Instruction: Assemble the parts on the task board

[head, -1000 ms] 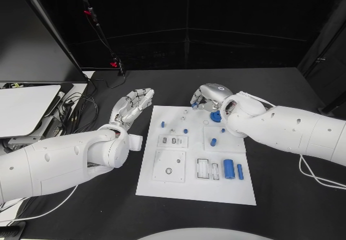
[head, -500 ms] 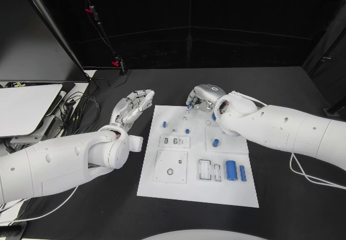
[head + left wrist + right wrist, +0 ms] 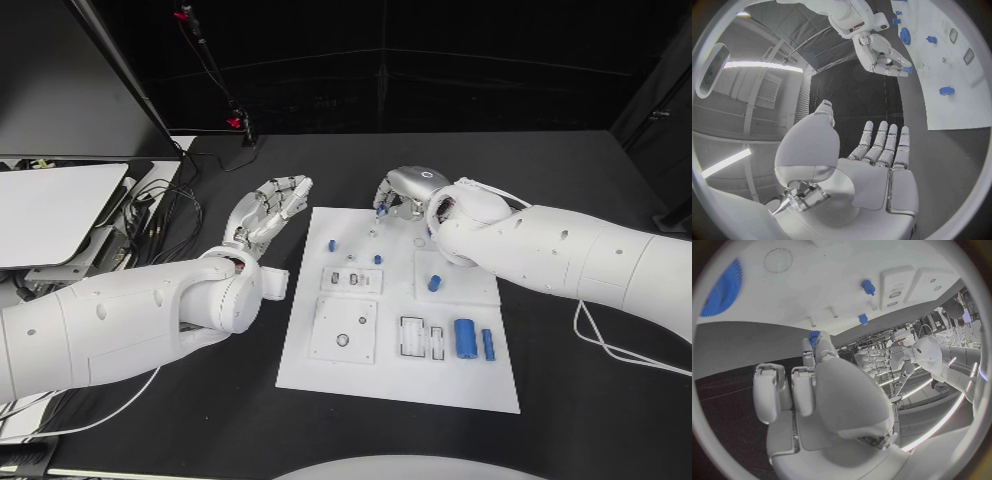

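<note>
The white task board [image 3: 361,375] lies in the middle of the black table. My right hand [image 3: 408,191] hovers over the board's far edge and pinches a small blue part [image 3: 814,336], which also appears in the left wrist view [image 3: 907,69]. A blue gear [image 3: 720,287] lies on the board close by. Small blue pegs [image 3: 332,245] [image 3: 378,259] [image 3: 433,283] stand further in, and a blue cylinder [image 3: 464,338] lies near the right edge. My left hand [image 3: 271,212] hangs beside the board's far left corner, fingers [image 3: 882,142] straight and apart, holding nothing.
A white flat device [image 3: 51,215] and a tangle of cables [image 3: 159,215] sit off the table's left side. A black stand with red clips [image 3: 231,122] rises at the back left. Bare table [image 3: 577,180] lies to the right of the board.
My right hand has shifted a little to the left along the board's far edge, still pinching the small blue part. The left hand has stayed where it was.
</note>
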Motion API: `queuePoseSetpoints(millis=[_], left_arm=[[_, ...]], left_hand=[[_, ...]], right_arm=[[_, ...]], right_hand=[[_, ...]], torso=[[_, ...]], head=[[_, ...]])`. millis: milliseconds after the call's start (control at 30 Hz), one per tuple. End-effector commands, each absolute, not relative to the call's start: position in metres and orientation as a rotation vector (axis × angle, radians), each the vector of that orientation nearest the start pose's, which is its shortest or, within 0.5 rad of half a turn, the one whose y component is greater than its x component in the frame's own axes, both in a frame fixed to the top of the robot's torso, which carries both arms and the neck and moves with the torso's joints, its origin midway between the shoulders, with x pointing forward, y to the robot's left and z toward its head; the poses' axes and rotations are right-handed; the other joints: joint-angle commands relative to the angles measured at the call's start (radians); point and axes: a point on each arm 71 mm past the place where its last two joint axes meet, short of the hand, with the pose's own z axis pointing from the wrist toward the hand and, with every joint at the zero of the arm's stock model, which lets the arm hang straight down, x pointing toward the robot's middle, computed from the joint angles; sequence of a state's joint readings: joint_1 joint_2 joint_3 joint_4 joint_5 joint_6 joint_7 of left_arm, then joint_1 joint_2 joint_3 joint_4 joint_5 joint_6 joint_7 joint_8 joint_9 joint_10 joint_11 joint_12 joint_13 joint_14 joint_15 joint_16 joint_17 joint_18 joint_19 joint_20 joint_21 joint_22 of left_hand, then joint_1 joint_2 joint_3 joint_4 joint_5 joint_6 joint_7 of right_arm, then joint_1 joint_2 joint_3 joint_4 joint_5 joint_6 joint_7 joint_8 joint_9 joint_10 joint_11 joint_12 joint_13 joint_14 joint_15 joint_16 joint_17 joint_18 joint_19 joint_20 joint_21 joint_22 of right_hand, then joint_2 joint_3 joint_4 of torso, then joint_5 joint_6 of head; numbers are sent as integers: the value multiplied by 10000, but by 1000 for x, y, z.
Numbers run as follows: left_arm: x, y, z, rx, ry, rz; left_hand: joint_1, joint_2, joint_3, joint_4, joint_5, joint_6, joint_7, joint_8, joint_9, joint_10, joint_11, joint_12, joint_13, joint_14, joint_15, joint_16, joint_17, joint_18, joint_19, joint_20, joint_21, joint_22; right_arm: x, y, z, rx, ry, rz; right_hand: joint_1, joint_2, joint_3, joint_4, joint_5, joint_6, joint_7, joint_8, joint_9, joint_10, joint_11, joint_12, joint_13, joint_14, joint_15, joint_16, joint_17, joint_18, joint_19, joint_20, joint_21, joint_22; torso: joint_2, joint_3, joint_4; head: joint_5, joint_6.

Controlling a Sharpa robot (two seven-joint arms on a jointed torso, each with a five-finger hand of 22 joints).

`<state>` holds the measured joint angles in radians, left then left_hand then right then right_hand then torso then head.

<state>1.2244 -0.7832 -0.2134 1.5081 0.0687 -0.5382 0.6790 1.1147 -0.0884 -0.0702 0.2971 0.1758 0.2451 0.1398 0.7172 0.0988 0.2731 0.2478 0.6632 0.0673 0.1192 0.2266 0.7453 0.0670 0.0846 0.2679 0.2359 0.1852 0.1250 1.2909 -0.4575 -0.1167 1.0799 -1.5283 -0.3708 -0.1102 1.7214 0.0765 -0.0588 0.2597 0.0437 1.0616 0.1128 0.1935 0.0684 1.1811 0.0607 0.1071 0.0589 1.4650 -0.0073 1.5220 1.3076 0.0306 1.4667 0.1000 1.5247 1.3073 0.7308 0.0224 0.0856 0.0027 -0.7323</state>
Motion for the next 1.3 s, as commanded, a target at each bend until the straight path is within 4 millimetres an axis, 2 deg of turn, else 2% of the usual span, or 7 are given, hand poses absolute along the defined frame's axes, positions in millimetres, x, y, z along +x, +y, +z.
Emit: queuePoseSetpoints(millis=[33, 133, 200, 433, 1300], left_arm=[[469, 203, -187, -7823, 9499, -15818], [470, 202, -187, -7819, 9500, -15807], [470, 202, -187, -7816, 9499, -15807], [470, 202, -188, -7815, 9499, -15799], [471, 203, -188, -7814, 9506, -15771]], left_hand=[[-25, 113, 52, 6, 61, -36, 1555, 52, -16, -10, 76, 35, -13, -15, 74, 61, -11, -89, -77, 26, 43, 12], [-22, 125, 59, 5, 73, -35, 1555, 55, -20, -10, 79, 39, -13, -15, 76, 65, -11, -89, -77, 28, 47, 14], [-21, 129, 61, 5, 76, -35, 1555, 55, -22, -10, 79, 40, -13, -15, 77, 66, -11, -90, -81, 29, 45, 13], [-21, 129, 61, 5, 76, -35, 1555, 55, -22, -10, 79, 40, -13, -15, 77, 66, -11, -90, -81, 29, 45, 13], [-7, 192, 91, 2, 123, -35, 1559, 67, -42, -10, 85, 56, -14, -17, 84, 81, -12, -91, -88, 34, 60, 20]], right_arm=[[565, -125, -178, -2762, 15700, 4812], [566, -126, -178, -2767, 15737, 4731], [567, -126, -179, -2770, 15741, 4705], [568, -124, -180, -2802, 15838, 4638], [569, -116, -189, -2825, 16127, 4770]], right_hand=[[103, -34, 26, 24, 45, 52, -3, -32, 8, 23, 30, -59, 7, 700, 22, -28, 602, -10, 290, 38, -33, 1468], [105, -31, 33, 30, 45, 55, -3, -39, 8, 21, 33, -72, 8, 699, 22, -29, 600, -8, 287, 39, -35, 1463], [105, -30, 34, 32, 45, 56, -2, -40, 8, 21, 33, -75, 8, 699, 22, -29, 599, -8, 285, 39, -37, 1460], [102, -31, 34, 37, 45, 56, -2, -44, 8, 21, 33, -81, 8, 699, 23, -30, 597, -7, 285, 39, -37, 1460], [93, -37, 38, 58, 45, 54, -3, -65, 5, 21, 33, -111, 10, 697, 24, -33, 587, -7, 282, 41, -39, 1457]], torso=[[-7, -22, -29], [-1, -10, 1], [-6, -16, 4], [-16, -30, -18], [-14, -42, -35]], head=[[33, -42], [-14, -72], [-18, -88], [76, -140], [117, -224]])
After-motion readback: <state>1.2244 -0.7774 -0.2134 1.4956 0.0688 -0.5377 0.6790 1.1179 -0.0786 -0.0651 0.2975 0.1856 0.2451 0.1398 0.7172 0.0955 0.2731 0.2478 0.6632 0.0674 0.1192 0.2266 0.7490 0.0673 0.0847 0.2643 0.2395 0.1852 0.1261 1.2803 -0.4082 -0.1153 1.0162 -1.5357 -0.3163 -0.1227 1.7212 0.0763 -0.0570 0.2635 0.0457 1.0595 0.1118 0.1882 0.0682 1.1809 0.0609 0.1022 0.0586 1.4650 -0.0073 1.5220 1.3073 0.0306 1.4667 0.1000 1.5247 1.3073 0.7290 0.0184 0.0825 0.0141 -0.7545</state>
